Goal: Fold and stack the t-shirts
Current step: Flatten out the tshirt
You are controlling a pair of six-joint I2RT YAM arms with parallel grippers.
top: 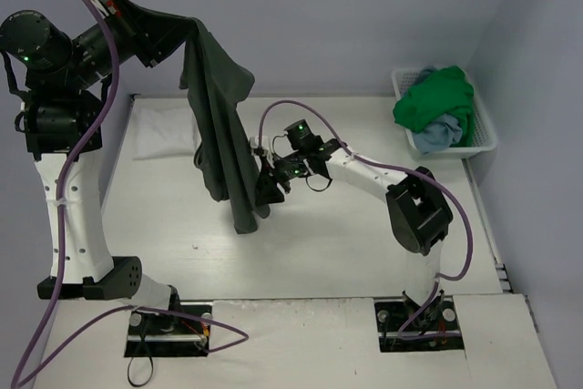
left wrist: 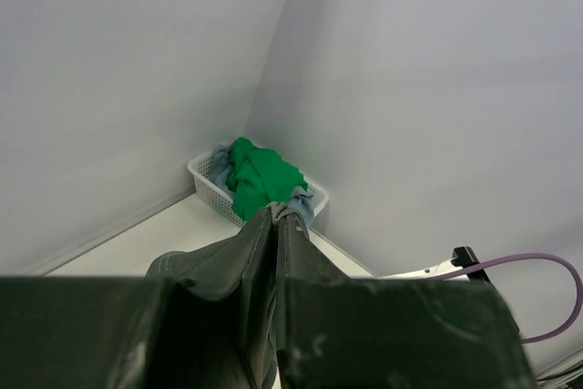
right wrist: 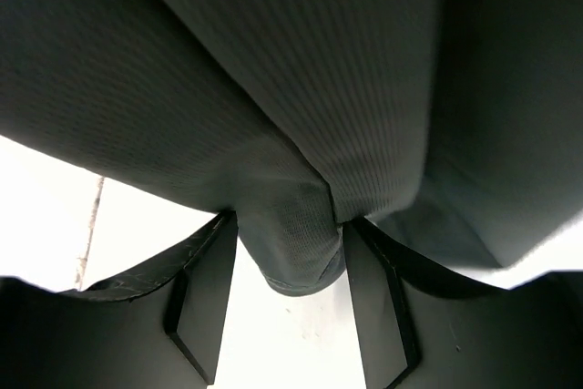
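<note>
Dangling shirt [top: 221, 125] in left end effector [top: 189, 30]

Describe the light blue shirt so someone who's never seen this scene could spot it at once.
At the far right corner of the white table sits a white slatted plastic basket. Inside, the dusty light blue cloth shirt lies beneath a bright green shirt, the only pale blue item.

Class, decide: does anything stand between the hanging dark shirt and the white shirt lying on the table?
Nothing visible does. The dark olive-grey shirt hangs right beside the white shirt, with no object between them.
</note>
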